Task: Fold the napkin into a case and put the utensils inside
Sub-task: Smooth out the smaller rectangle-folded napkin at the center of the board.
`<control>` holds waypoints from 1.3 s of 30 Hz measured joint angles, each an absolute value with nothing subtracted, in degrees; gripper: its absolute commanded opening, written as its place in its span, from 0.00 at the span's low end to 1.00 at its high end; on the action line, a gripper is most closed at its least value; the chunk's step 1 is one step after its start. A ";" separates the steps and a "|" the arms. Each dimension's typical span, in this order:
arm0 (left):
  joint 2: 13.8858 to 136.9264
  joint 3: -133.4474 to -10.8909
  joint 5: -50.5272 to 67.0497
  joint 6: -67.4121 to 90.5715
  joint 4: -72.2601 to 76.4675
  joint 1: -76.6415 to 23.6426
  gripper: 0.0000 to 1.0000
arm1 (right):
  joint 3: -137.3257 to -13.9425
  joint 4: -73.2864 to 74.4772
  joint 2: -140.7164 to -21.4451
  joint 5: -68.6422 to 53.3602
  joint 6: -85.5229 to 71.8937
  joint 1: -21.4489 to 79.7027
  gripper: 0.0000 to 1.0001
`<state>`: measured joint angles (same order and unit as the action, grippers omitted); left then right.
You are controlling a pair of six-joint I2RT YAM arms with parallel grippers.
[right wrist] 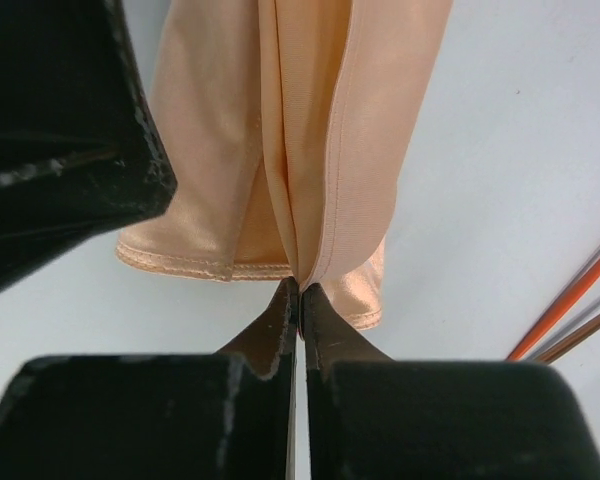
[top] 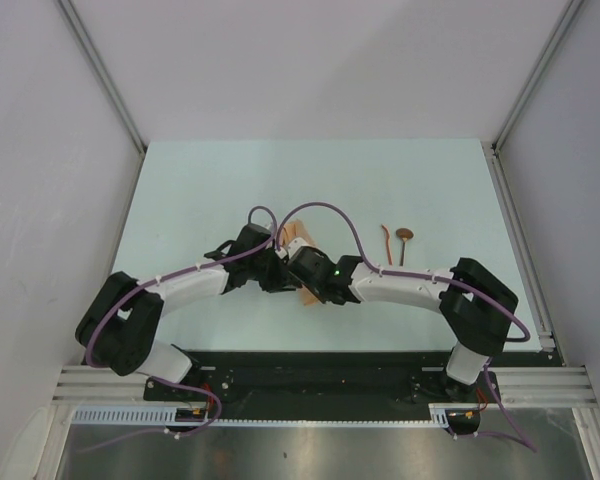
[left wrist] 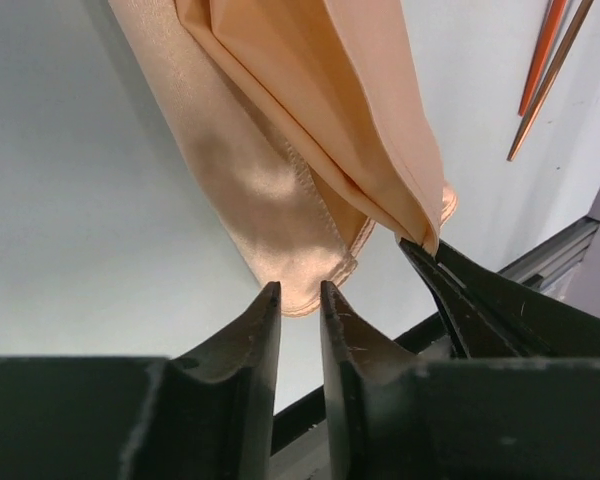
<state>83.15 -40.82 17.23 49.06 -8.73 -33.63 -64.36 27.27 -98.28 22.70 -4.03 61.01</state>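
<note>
At the near end of the napkin (right wrist: 310, 140) the two tools meet. The right tool (right wrist: 300, 289) is pressed together on a standing fold of the napkin, just at its hem, and no gap shows between its fingers. The left tool (left wrist: 296, 293) stands just beside it, at the rounded corner of the lower layer. Its fingers are a little apart, with a narrow slit between them. The hem reaches to their tips, but I cannot tell whether the cloth goes in between them. In the left wrist view the right tool comes in from the right of the napkin, and its tip holds the pointed corner of the upper layers, raised off the lower one.

The napkin is folded into a long narrow strip of several layers and lies on the tabletop (top: 200, 200). Both wrist views cut off its far end. From above, the left arm (top: 180, 285) and the right arm (top: 410, 285) cover most of it, so only a small piece at the near end and another at the far end show.

To the right of the napkin, apart from it, lie the utensils: the curved-tipped stick (top: 385, 243) nearer to the napkin, and the spoon (top: 404, 240) just beyond it. They look very small from above. In the wrist views only parts of thin orange and brown shafts appear at the picture edge.
</note>
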 measured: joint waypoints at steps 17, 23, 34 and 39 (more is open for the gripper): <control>85.17 -40.82 14.37 44.40 -6.52 -38.70 0.40 | -65.25 28.40 -93.82 7.22 -12.51 51.13 0.00; 85.08 -42.65 5.45 40.23 -8.51 -44.12 0.39 | -64.79 27.49 -93.03 1.58 -14.98 50.02 0.00; 75.75 -41.69 -4.10 43.97 -13.52 -45.82 0.01 | -64.51 27.14 -92.79 -0.99 -15.66 49.84 0.00; 79.24 -41.71 -0.16 46.72 -15.38 -40.80 0.00 | -64.51 27.11 -92.20 -1.04 -15.84 49.84 0.00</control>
<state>79.24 -41.71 -0.16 46.72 -15.38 -40.80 -64.51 27.11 -92.20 -1.04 -15.84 49.84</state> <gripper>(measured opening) 0.006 0.020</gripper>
